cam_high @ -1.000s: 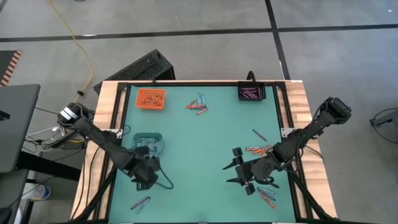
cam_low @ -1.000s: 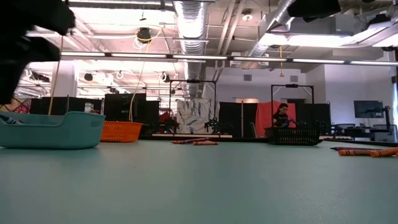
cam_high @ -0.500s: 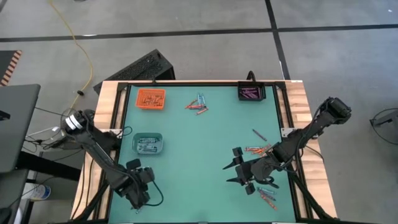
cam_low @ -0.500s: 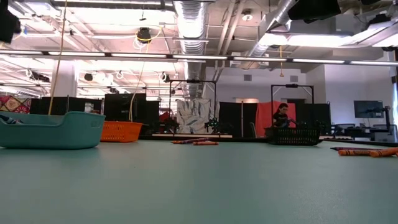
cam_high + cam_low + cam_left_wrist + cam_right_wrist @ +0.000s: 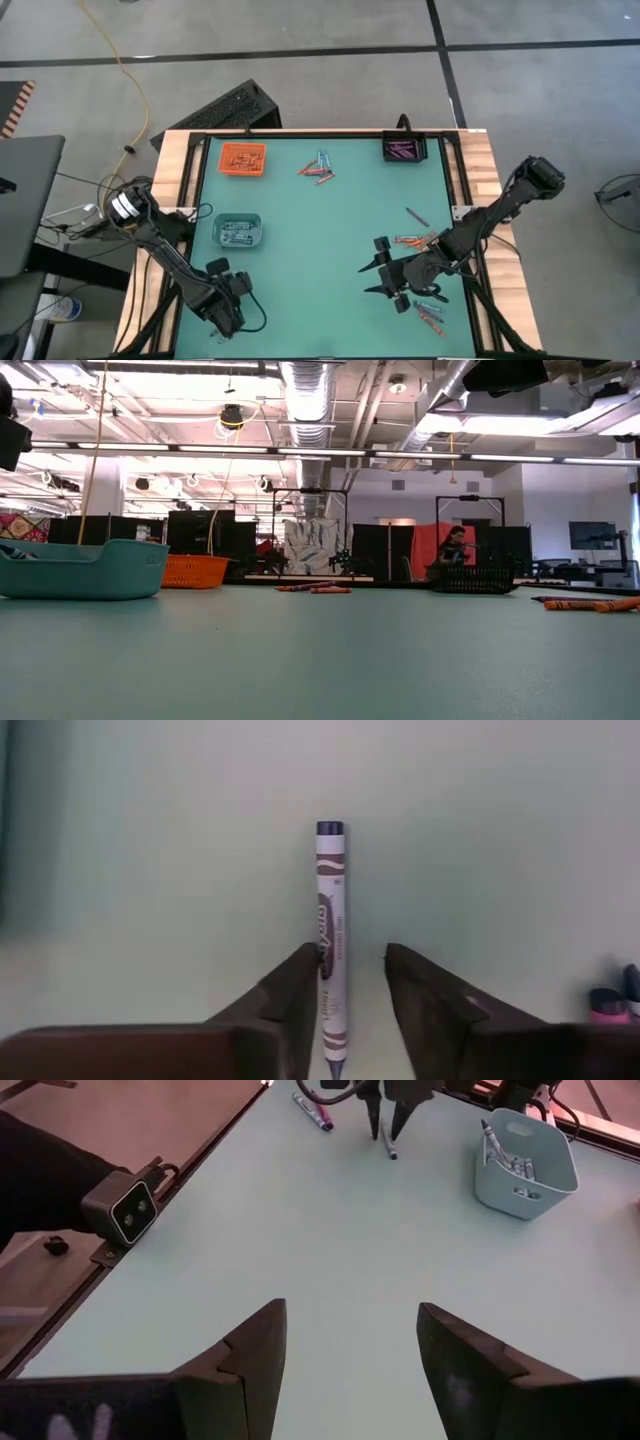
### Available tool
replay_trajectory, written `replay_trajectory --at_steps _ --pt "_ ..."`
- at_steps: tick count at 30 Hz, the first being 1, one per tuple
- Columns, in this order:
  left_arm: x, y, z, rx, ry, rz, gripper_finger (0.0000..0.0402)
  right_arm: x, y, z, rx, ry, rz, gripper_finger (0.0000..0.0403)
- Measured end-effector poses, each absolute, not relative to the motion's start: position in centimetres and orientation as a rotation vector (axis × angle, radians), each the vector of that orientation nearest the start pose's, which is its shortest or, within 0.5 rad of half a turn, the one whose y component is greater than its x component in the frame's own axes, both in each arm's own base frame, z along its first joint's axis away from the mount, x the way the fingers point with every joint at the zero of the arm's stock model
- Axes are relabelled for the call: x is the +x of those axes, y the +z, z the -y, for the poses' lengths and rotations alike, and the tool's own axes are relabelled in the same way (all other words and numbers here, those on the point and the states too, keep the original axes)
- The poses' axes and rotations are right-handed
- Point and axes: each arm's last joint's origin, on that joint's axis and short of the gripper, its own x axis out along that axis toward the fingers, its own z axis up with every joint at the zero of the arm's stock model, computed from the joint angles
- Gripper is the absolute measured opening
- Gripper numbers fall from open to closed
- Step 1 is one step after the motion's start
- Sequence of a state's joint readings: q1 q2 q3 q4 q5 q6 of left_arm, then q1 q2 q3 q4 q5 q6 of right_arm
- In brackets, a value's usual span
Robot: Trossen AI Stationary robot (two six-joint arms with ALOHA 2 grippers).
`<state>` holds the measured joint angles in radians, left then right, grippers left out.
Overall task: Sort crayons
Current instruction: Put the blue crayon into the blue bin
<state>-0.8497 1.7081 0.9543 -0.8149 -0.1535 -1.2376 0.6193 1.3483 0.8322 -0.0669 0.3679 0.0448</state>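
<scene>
My left hand [image 5: 346, 982], fingers parted, straddles a purple crayon [image 5: 331, 920] on the tabletop [image 5: 480, 840]; its long axis runs straight ahead between them, nothing gripped.

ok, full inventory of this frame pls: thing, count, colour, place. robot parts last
orange tray: one, orange, far left of the mat, crayons inside
teal tray: one, teal, left side, crayons inside
black tray: one, black, far right of the mat, purple crayons inside
loose crayons: small pile, orange-red and blue-grey, far middle
right-side crayons: several, mostly orange-red, one grey lying apart, near the right gripper
purple-blue crayon: one, near left, lying between the left fingers
box-like case: one, black, floor beyond the table
person: one, far back of the room
left gripper: near left corner, over the crayon, jaws not yet shut
right gripper: near right, open, empty
</scene>
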Motion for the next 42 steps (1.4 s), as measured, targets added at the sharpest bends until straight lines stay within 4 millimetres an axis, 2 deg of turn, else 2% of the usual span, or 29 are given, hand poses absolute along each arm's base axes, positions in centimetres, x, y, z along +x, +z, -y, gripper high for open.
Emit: replay_trajectory --at_steps 5,7,15,24,30,34,42 --pt "18.6 14.4 20.5 -0.219 0.333 -1.417 0.0026 23.7 24.0 -15.6 -0.233 0.232 -0.520 0.0218" --pt "18.6 14.4 20.5 -0.210 0.326 -1.419 0.0010 23.7 24.0 -15.6 -0.233 0.232 -0.520 0.0218" --pt "18.7 14.9 20.4 -0.152 0.321 -1.411 0.0002 23.7 24.0 -15.6 -0.234 0.232 -0.520 0.0218" --pt "20.1 19.3 19.6 0.076 0.400 -1.409 0.0000 23.7 24.0 -15.6 -0.234 0.232 -0.521 0.0218" --pt "21.3 22.1 17.3 0.275 0.498 -1.437 0.0000 23.7 24.0 -15.6 -0.234 0.232 -0.521 0.0218" --pt "22.1 22.5 15.0 0.362 0.524 -1.534 0.0000 23.6 24.0 -15.7 -0.235 0.234 -0.520 0.0218" --pt "24.4 22.5 10.8 0.414 0.471 -1.653 0.0000 23.5 23.9 -15.8 -0.233 0.239 -0.526 0.0218"
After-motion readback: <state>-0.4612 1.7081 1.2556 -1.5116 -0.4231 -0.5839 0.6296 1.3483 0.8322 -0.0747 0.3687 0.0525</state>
